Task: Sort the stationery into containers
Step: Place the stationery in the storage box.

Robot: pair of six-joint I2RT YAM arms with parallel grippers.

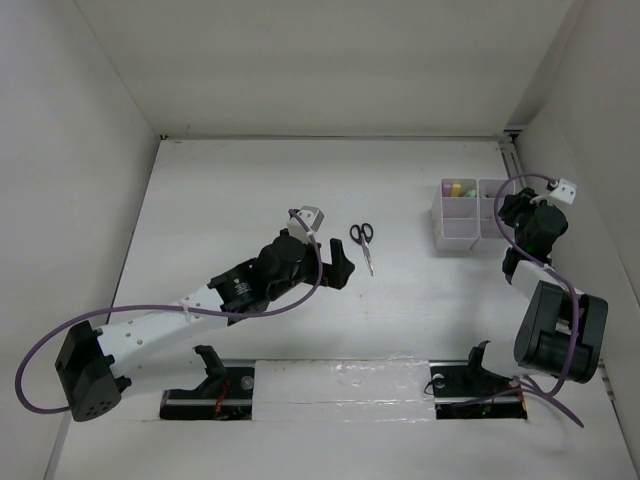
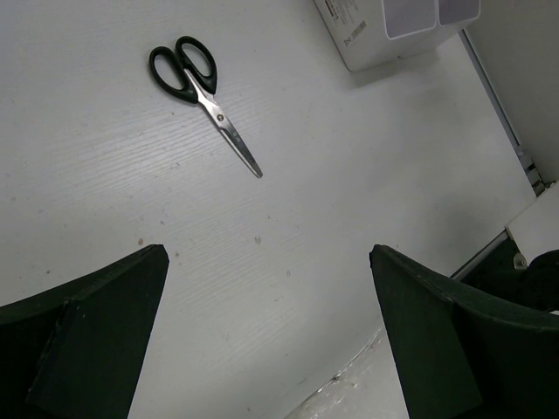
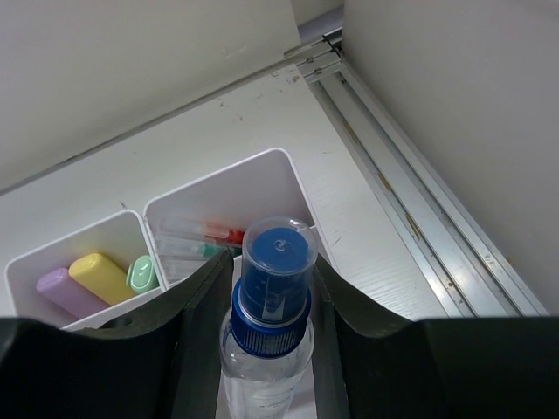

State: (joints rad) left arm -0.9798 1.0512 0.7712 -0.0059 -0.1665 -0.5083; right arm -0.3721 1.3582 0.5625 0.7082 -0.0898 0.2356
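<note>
The white, translucent-walled plastic organizer stood at about 2 o'clock on the white bench, close to the side wall. The right tool hung over it, clamped narrow on the small clear bottle with the blue cap. The bottle was gripped just below the cap and held upright, probably so it would go down base first into a cell. In the right wrist view it sat at 6 o'clock from the cell holding the thin clear-cased pens. I could not tell whether its base was already inside a nearer cell or only above one. At 9 o'clock from the pens, another cell held the stubby pastel sticks, purple, yellow and green, lying together. That suggested like was being kept with like.

The black-handled steel scissors lay closed and flat on the bench near its middle, well apart from the organizer. Their handles pointed to 12 o'clock and their blades to 6 in the top view. The left tool was spread wide and empty, close to the scissors at their 8 o'clock and touching nothing. It looked posed for a pick. The scissors appeared to be the last item outside the organizer.
</note>
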